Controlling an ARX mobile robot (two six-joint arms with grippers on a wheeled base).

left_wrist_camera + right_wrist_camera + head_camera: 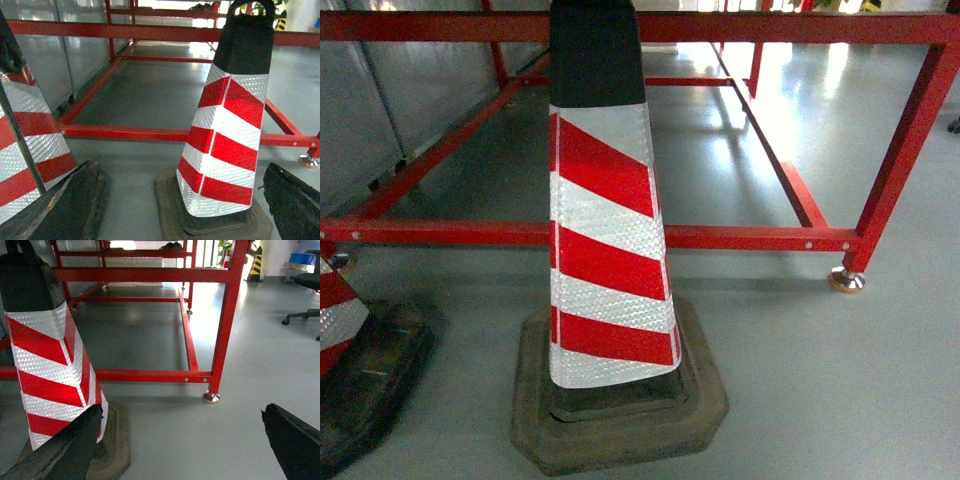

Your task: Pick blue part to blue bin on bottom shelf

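The blue part and the bottom shelf are out of view in all three views. In the left wrist view my left gripper (pixel 182 167) is open, its dark fingers (pixel 75 205) at the bottom corners with only floor and a cone behind the gap. My right gripper (pixel 181 412) is open too, with bare grey floor between its fingers (pixel 295 445). Neither gripper shows in the head view.
A red-and-white traffic cone (pixel 605 250) on a rubber base stands close in front. A second cone (pixel 335 310) is at the left edge. Behind them runs a low red steel frame (pixel 740 238) with a levelling foot (pixel 847 281). An office chair (pixel 302 315) and a small blue object (pixel 302 259) are far right.
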